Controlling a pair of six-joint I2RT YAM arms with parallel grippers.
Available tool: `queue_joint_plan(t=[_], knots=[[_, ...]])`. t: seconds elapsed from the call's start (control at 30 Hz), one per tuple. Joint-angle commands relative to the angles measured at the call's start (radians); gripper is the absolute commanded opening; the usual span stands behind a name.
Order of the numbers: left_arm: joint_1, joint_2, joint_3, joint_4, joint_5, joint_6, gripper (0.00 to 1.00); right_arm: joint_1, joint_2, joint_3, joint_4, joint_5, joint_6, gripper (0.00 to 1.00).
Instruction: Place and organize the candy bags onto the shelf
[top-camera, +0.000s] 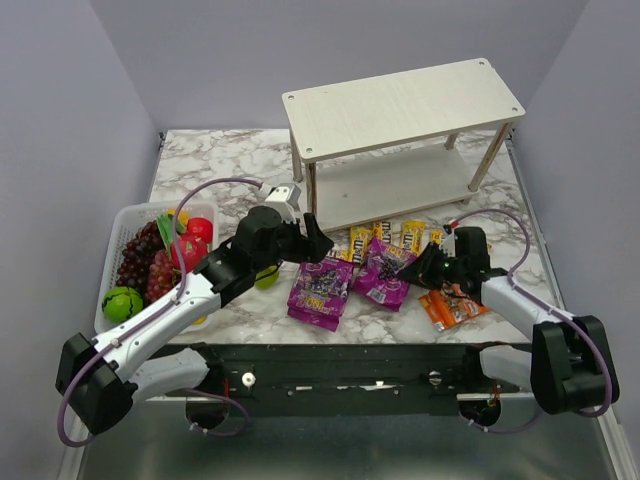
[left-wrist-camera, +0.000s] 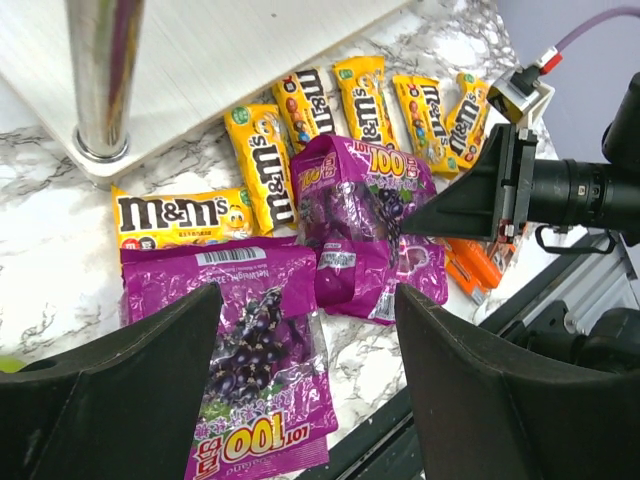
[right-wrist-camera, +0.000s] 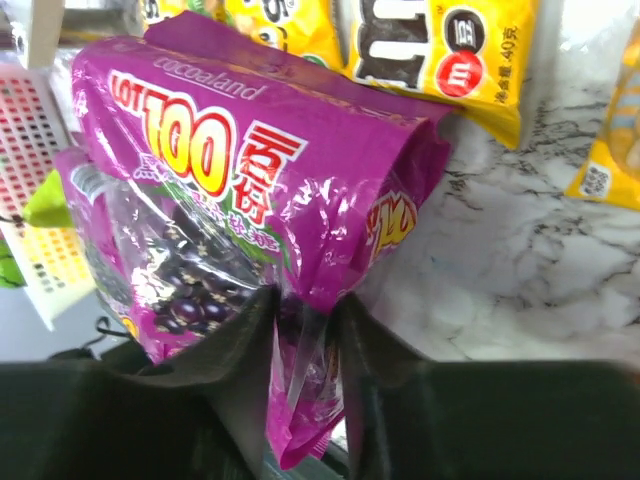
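The right gripper (right-wrist-camera: 305, 305) is being shown clamped on one edge of a purple pouch (right-wrist-camera: 250, 180). The foil is being pinched between both fingers (right-wrist-camera: 235, 345) and is bunching at that edge. This pouch is resting on the marble table (top-camera: 200, 160) just in front of the shelf (top-camera: 400, 100) (the white two-tier rack). Whether any part of it is being raised off the surface cannot be told.

The left gripper (left-wrist-camera: 308, 295) is being presented with its jaws wide apart, positioned over the second purple pouch (left-wrist-camera: 250, 350). That pouch is lying flat, with its barcode end toward the shelf. The fingers are not touching the pouch.

The yellow packets (left-wrist-camera: 262, 160), six in all, are lying in a loose row along the front of the lower tier (left-wrist-camera: 250, 40). One is lying crosswise at the end near a metal leg (left-wrist-camera: 100, 80). The orange pack (top-camera: 452, 305) is lying beside the clamped pouch, partly under the right arm.

The fruit basket (top-camera: 118, 222) is standing at the table's left side, well apart from the candy.
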Motion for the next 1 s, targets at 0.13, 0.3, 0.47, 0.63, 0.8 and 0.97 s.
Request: queue_joint_plan(t=[0.13, 0.3, 0.47, 0.63, 0.8, 0.97], knots=[[-0.003, -0.055, 0.059, -0.071, -0.134, 0.017, 0.8, 0.006, -0.081, 0.044, -0.063, 0.03, -0.029, 0.04], [-0.003, -0.07, 0.091, -0.106, -0.199, 0.038, 0.82, 0.007, -0.167, 0.137, -0.216, 0.032, -0.071, 0.01], [-0.001, -0.093, 0.123, -0.114, -0.263, 0.061, 0.83, 0.007, -0.273, 0.297, -0.342, 0.022, -0.115, 0.01], [0.0, -0.12, 0.151, -0.1, -0.261, 0.123, 0.86, 0.006, -0.324, 0.455, -0.464, 0.029, -0.141, 0.01], [0.0, -0.143, 0.192, -0.109, -0.303, 0.17, 0.86, 0.006, -0.367, 0.654, -0.575, 0.093, -0.154, 0.01], [-0.001, -0.156, 0.237, -0.12, -0.346, 0.195, 0.87, 0.006, -0.354, 0.834, -0.621, 0.07, -0.174, 0.01]])
